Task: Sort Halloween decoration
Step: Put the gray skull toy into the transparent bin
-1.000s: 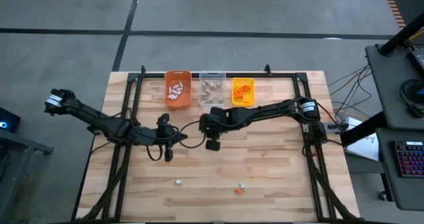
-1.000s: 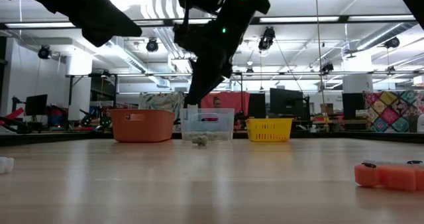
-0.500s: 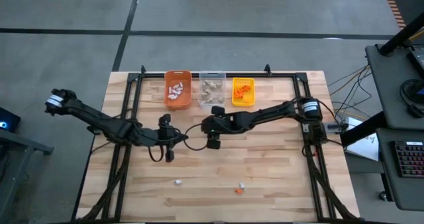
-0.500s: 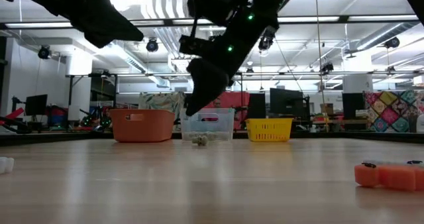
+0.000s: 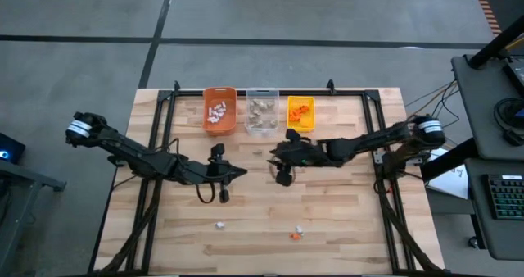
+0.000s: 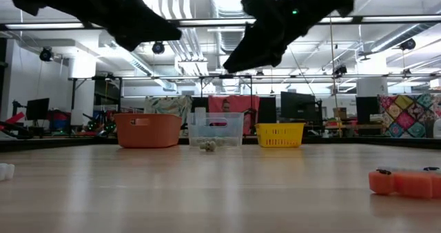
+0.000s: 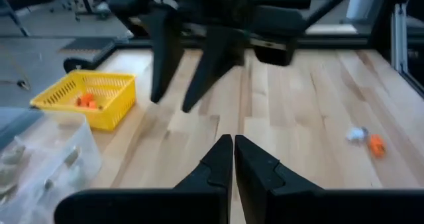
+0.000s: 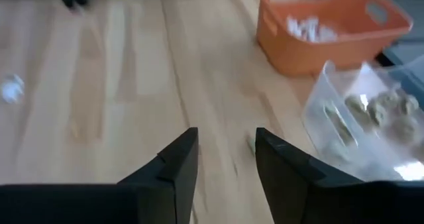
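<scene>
Wooden tabletop [image 5: 344, 211]: we see a small grey trinket on the boards ahead of the right gripper. Orange bin [image 5: 219, 110], clear bin [image 5: 262, 111] and yellow bin [image 5: 300, 114] line its far edge, beyond the right gripper [image 5: 274, 152], empty, fingers parted. Left gripper [image 5: 242, 173] is closed, empty. Loose trinkets [image 5: 295, 232] lie near the front edge, well apart from both.

The right gripper [image 5: 276, 152] hung above the table [image 5: 344, 211], its fingers apart, with nothing between them. Three bins stood in a row just behind it at the table's far edge: one bin [image 5: 261, 111] directly behind, a second [image 5: 219, 109] to that one's left, a third [image 5: 300, 114] to its right. Trinkets lay in each. The left gripper [image 5: 240, 173], fingers together, hung to its left. Three loose trinkets [image 5: 296, 232] lay well in front, near the table's front edge.
</scene>
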Controlling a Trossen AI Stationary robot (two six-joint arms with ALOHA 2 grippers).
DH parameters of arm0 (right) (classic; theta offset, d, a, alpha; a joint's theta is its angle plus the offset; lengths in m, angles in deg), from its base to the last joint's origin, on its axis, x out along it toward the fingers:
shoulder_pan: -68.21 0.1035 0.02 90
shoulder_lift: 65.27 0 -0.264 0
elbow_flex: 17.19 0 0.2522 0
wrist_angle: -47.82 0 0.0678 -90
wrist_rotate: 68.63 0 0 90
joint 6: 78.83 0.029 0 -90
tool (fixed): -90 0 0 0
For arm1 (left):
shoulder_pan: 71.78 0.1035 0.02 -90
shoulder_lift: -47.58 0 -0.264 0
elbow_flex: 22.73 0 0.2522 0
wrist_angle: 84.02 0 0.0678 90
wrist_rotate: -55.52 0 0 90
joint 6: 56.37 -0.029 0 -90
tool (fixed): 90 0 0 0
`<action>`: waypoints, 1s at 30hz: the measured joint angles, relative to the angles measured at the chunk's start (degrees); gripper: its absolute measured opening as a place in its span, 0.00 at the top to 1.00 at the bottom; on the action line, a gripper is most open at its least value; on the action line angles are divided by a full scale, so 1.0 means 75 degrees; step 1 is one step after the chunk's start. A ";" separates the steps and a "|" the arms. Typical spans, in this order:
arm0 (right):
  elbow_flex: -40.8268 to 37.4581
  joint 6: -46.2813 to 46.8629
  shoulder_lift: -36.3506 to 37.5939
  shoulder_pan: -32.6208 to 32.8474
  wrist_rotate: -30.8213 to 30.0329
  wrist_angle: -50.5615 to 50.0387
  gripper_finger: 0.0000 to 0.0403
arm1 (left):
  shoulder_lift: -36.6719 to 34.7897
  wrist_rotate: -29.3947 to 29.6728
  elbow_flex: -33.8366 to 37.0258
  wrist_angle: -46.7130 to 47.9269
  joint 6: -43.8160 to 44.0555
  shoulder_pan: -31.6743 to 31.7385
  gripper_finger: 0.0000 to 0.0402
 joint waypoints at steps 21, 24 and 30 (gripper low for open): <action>-0.1993 -0.0543 0.0636 0.0210 0.0003 0.3131 0.70 | 0.1987 -0.0001 0.0000 -0.1817 0.0007 0.1268 0.94; -0.1993 -0.0742 0.0636 0.0208 0.0000 0.3110 0.70 | 0.2323 0.0002 0.0000 -0.2046 0.0050 0.1538 0.87; -0.1993 -0.0949 0.0636 0.0208 -0.0003 0.3075 0.70 | 0.3130 -0.0001 -0.0001 -0.2883 -0.0220 0.1846 0.71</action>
